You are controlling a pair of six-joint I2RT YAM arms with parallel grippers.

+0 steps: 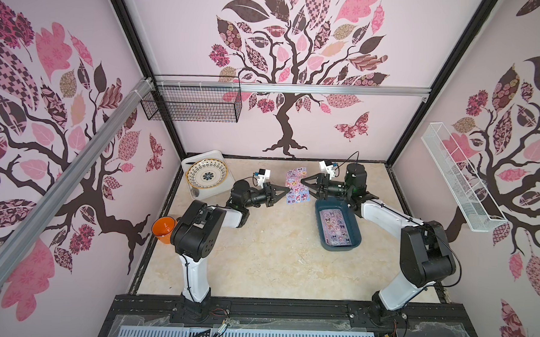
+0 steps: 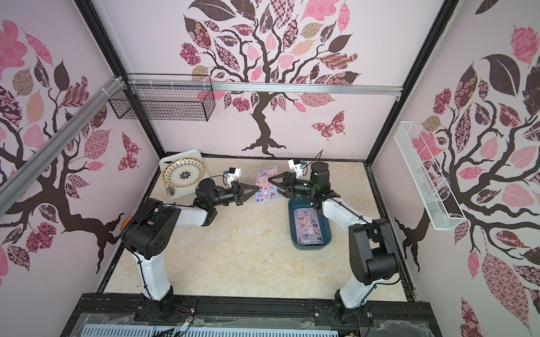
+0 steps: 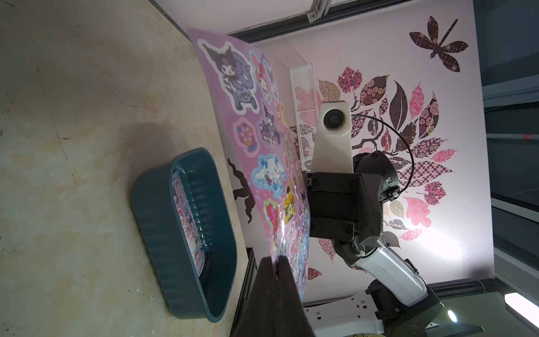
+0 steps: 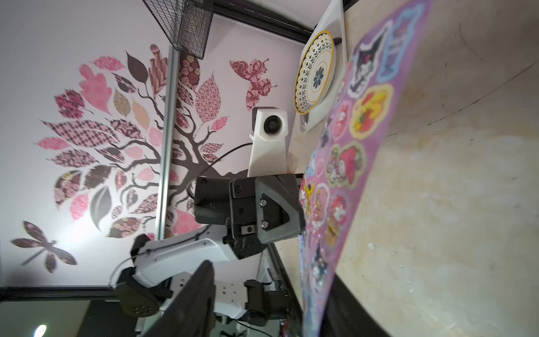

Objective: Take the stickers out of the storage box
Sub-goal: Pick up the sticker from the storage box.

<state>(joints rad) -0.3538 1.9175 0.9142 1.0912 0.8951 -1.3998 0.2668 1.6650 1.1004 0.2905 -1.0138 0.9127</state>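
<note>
One sheet of the stickers [image 1: 297, 185] [image 2: 266, 185] hangs upright in the air between both arms, above the table behind the storage box. My left gripper [image 1: 288, 188] [image 3: 277, 258] is shut on its left edge. My right gripper [image 1: 302, 180] [image 4: 271, 268] reaches the opposite edge with its jaws apart, and the sheet [image 4: 344, 163] stands between them, close to one finger. The dark teal storage box [image 1: 338, 248] [image 2: 310, 246] [image 3: 157, 233] sits on the table under the right arm, with more stickers [image 1: 337, 226] [image 3: 186, 216] lying flat inside.
A white tray [image 1: 219, 156] with a patterned plate [image 1: 206, 172] stands at the back left. An orange cup [image 1: 163, 228] sits by the left wall. A black wire basket [image 1: 193, 105] and a white wire basket [image 1: 459, 177] hang on the walls.
</note>
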